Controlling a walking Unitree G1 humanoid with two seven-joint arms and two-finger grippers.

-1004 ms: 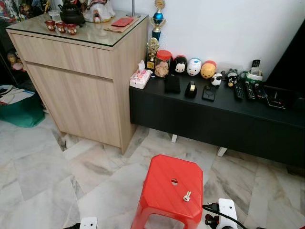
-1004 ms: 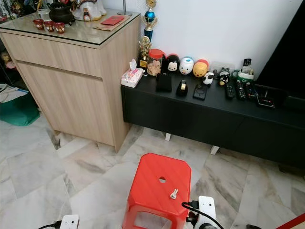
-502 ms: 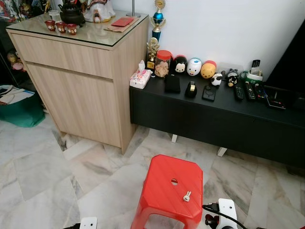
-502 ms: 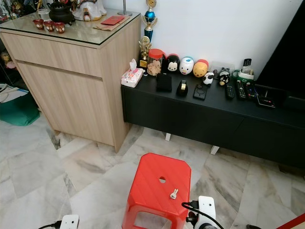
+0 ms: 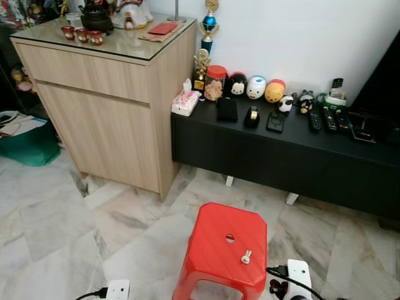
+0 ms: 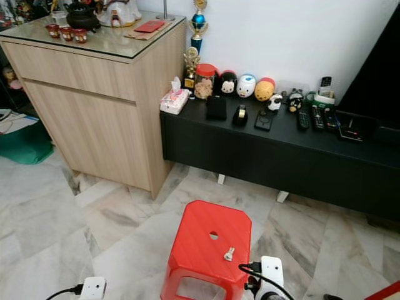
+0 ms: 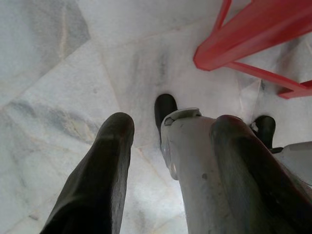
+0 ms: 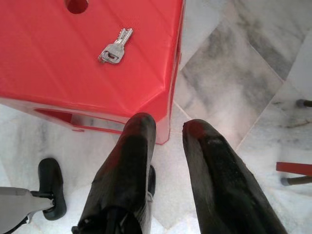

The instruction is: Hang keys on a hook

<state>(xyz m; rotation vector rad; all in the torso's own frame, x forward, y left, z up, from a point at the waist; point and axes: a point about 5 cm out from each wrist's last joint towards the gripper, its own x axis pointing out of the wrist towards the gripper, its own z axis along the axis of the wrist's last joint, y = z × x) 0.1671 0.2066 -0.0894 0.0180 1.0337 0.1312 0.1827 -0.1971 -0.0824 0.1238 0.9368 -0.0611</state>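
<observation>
Reaching the keys, which lie flat on the red stool ahead of the right claw, whose fingers stand apart and empty, would call for pinching low; the left claw hangs likewise apart.

Ahead of us a light wooden cabinet stands against the wall, its glass top carrying a dark teapot, small red cups and a red envelope. Just beside it runs a low black console — along its back sit a trophy, a red-lidded jar and round character figures, with a tissue box at the near corner and remote controls further along. A green bin rests on the marble floor, and the white camera mounts of our own grippers are nearest us.
</observation>
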